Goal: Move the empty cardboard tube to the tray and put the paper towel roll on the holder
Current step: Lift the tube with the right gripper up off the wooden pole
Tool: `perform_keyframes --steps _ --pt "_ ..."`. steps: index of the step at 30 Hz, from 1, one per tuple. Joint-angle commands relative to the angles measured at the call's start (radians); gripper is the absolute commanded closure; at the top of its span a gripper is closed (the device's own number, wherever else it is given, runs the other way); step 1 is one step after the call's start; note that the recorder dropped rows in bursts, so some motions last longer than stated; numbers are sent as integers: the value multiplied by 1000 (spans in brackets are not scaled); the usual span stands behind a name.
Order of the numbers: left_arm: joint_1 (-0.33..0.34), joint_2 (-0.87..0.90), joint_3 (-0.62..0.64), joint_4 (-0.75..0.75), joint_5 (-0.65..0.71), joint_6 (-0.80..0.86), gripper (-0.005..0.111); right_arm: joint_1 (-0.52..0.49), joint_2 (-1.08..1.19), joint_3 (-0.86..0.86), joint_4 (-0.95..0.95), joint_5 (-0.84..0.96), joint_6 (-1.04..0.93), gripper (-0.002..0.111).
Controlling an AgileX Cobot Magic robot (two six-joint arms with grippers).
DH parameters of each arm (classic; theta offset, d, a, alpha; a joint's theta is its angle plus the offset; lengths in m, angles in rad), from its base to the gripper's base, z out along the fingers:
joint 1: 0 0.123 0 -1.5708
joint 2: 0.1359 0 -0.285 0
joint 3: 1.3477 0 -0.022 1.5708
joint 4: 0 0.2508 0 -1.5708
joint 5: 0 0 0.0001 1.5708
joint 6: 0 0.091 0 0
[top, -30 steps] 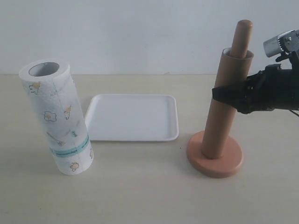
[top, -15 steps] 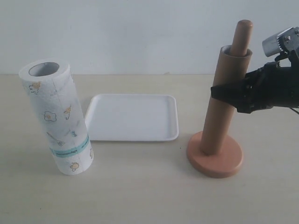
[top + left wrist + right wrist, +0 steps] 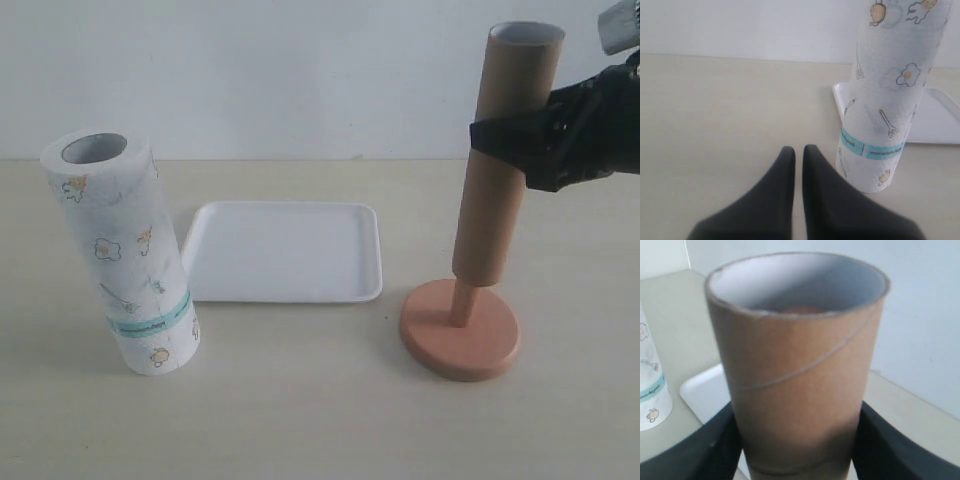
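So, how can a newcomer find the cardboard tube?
Look right of the white tray, where a wooden holder stands on the table. The tube is the brown cylinder around its pole, held clear of the base by the right gripper; unlike the slim pole, it is wide and hollow.

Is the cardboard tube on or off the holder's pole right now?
Partly on. Held by the right end effector, the cardboard tube hangs above the holder's base, yet its lower end surrounds the pole.

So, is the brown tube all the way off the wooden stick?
No, the cardboard tube hangs clear of the round base, but the pole of the holder runs up into its open bottom end.
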Motion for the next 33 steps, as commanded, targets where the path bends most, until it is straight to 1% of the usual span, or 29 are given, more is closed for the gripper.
perform_keyframes --steps 1,11,15,20,24,33 --pt "2 -3 3 -3 -8 -8 102 0 -73 -6 8 -33 18 108" --pt "2 -3 3 -3 -8 -8 102 0 -213 -6 8 -73 70 108" --pt "2 -3 3 -3 -8 -8 102 0 -270 -14 8 -136 111 108" --pt "2 -3 3 -3 -8 -8 102 0 -286 -87 4 -125 190 108" --pt "2 -3 3 -3 -8 -8 102 0 -286 -159 -96 -124 327 108" --pt "2 -3 3 -3 -8 -8 102 0 -286 -278 -157 -109 443 108"
